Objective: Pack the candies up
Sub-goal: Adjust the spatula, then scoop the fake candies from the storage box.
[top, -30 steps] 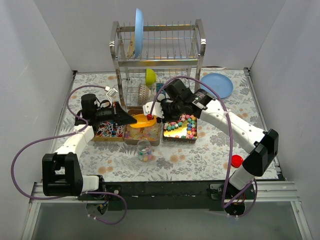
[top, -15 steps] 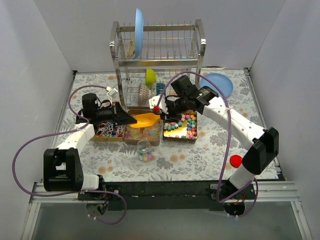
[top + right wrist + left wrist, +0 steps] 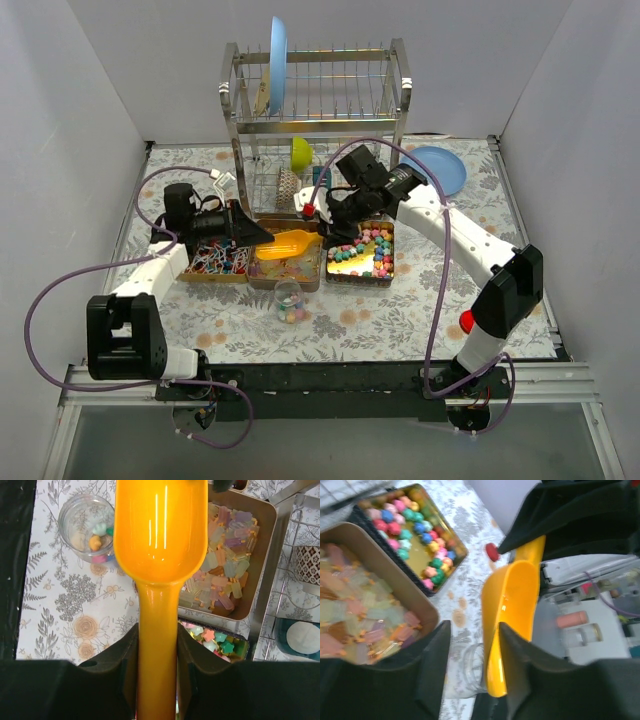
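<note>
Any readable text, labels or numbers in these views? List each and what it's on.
None readable.
Candies, orange scoop, jar: no print shows.
Containers at the right of the left wrist view: too blurred to tell.

The top camera sits high above the near edge of the counter [image 3: 400, 320] and looks down toward the far rack [image 3: 315, 100], taking in the whole scene from well back. The left wrist camera is close and tilted. It faces right past its own jaws, over the middle tray [image 3: 372, 547] and right tray [image 3: 417, 555], to the scoop [image 3: 512, 610]. The right wrist camera is close too, looking down and left along the scoop between its jaws, with the jar [image 3: 85, 527] and middle tray beneath. All three views share the scoop, the jar and both trays; the right wrist view catches only a corner of the right tray.
</note>
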You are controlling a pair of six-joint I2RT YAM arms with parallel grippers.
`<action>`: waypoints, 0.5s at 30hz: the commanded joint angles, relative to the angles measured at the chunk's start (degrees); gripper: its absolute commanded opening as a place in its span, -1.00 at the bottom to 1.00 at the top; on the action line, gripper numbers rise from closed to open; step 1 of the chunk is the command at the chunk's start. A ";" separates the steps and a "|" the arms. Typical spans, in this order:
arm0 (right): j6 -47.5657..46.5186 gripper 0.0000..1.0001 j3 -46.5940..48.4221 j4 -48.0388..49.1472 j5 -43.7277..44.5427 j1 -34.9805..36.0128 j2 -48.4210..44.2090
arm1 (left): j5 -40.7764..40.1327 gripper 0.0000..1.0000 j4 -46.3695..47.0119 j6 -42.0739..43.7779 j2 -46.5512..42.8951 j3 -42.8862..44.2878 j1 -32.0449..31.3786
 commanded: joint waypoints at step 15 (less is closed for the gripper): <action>-17.79 -0.97 6.34 -23.53 32.75 -13.43 4.19 | -17.80 0.04 -11.56 13.83 -3.22 5.15 -0.06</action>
